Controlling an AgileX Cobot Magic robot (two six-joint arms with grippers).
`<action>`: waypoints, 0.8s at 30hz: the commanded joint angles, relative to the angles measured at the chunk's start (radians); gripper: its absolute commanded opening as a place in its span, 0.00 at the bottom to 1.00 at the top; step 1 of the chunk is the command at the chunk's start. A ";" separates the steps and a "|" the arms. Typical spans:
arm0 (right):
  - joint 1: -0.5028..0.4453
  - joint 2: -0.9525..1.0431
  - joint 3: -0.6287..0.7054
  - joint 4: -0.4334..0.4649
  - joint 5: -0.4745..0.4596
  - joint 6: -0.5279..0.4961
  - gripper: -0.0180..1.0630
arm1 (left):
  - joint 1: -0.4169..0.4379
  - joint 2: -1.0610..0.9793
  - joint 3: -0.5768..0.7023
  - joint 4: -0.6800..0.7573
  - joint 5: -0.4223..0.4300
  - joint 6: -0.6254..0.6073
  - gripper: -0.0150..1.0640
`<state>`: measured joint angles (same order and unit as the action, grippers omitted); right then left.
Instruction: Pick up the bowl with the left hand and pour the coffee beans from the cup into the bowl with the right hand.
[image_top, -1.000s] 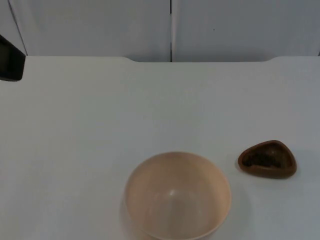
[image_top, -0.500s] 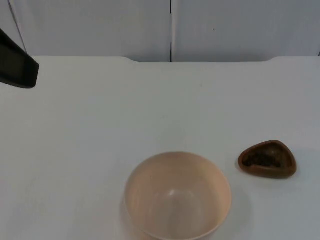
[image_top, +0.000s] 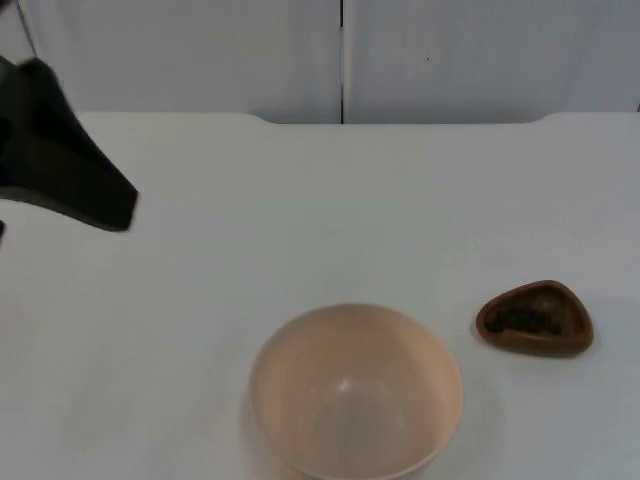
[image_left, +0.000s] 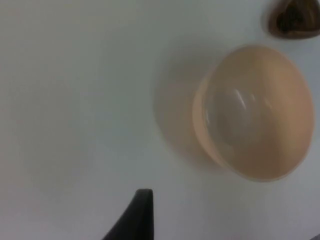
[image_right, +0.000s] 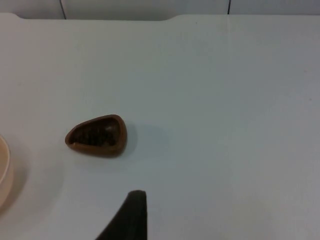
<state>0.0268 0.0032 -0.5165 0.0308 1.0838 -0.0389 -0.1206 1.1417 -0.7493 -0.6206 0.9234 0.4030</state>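
Bowl (image_top: 355, 392): peach, empty, upright on the white surface (image_top: 300, 200), near edge. Cup (image_top: 535, 318): brown, coffee beans (image_top: 527, 319) inside, just right of the bowl, apart from it. Left end effector (image_top: 75, 175): I've swung it further in from the far left over the last second (open); bowl pickup is beginning. Right end effector (image_right: 131, 215): waiting short of the cup; likewise open.

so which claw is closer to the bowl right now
Left. The left claw is over the table off the bowl's far left side; the right arm waits short of the brown cup.
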 joint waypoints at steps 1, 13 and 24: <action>-0.007 -0.003 0.001 -0.002 -0.005 0.002 0.99 | -0.057 0.037 -0.006 0.040 -0.048 -0.037 0.95; -0.007 -0.003 0.001 -0.002 -0.005 0.002 0.99 | -0.248 0.177 -0.006 0.171 -0.200 -0.203 0.95; -0.007 -0.003 0.001 -0.002 -0.005 0.002 0.99 | -0.358 0.305 -0.121 0.352 -0.217 -0.403 0.95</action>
<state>0.0268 0.0032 -0.5165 0.0308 1.0838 -0.0389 -0.4719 1.4438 -0.8603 -0.2866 0.7129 0.0210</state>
